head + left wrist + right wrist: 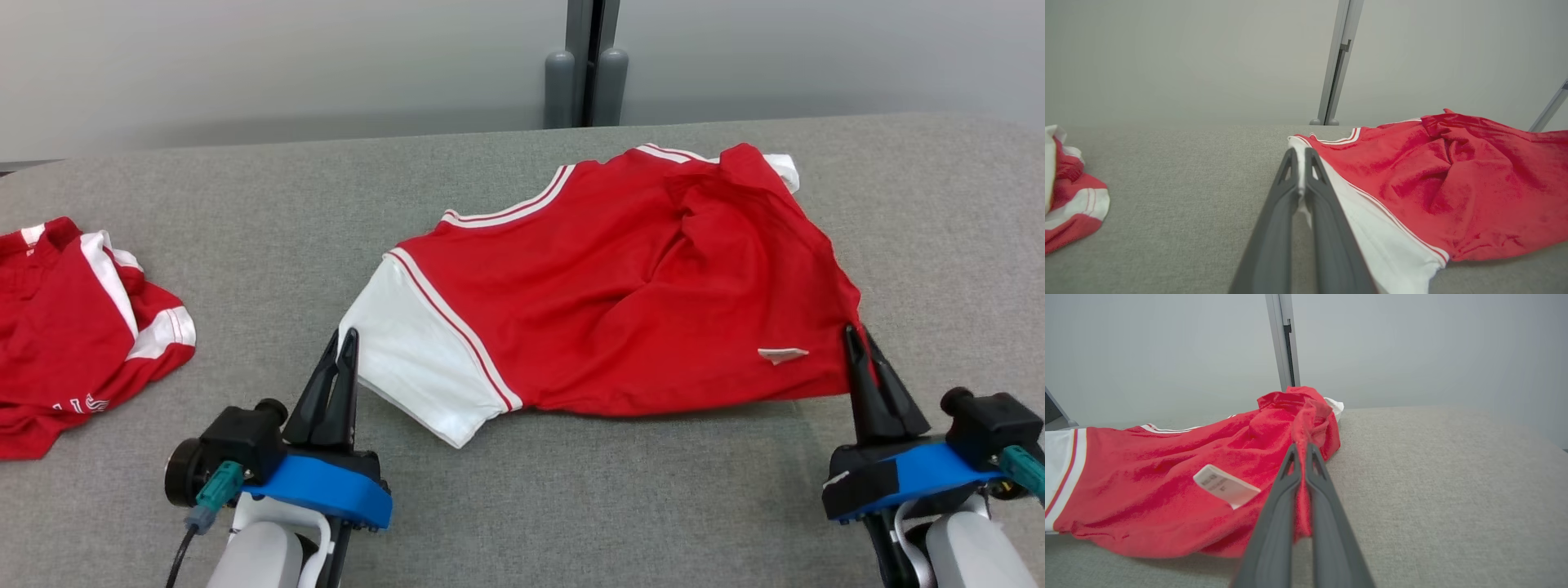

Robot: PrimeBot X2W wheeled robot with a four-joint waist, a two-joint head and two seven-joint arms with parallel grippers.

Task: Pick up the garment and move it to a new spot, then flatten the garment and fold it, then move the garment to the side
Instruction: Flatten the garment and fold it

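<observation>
The red and white sports shirt (637,302) lies in the middle of the grey tabletop (522,506). It is spread out wide but it is bumpy, with big folds up at 1 o'clock.

The left pincer (347,336) comes in from 7 o'clock. Its two dark fingers are pressed together on the edge of the white sleeve (408,359). In the left wrist view a thin strip of white cloth sits right between them.

The right pincer (857,335) comes in from 5 o'clock. It is clamped on the red corner of the shirt's near edge, just past the small white label (782,354). In the right wrist view red cloth is squeezed between the fingers. I cannot tell if it has caught both layers or just the top one.

Each pincer holds one end of the shirt, far apart. I think that is so the cloth can be pulled tight between them. Then the shirt can be lifted and carried without bunching up, and the bumps may fall out.

Another red shirt (73,327) sits in a heap at 9 o'clock, well apart from this one. It looks like the lift has started, since the shirt's near edge is up off the tabletop.
</observation>
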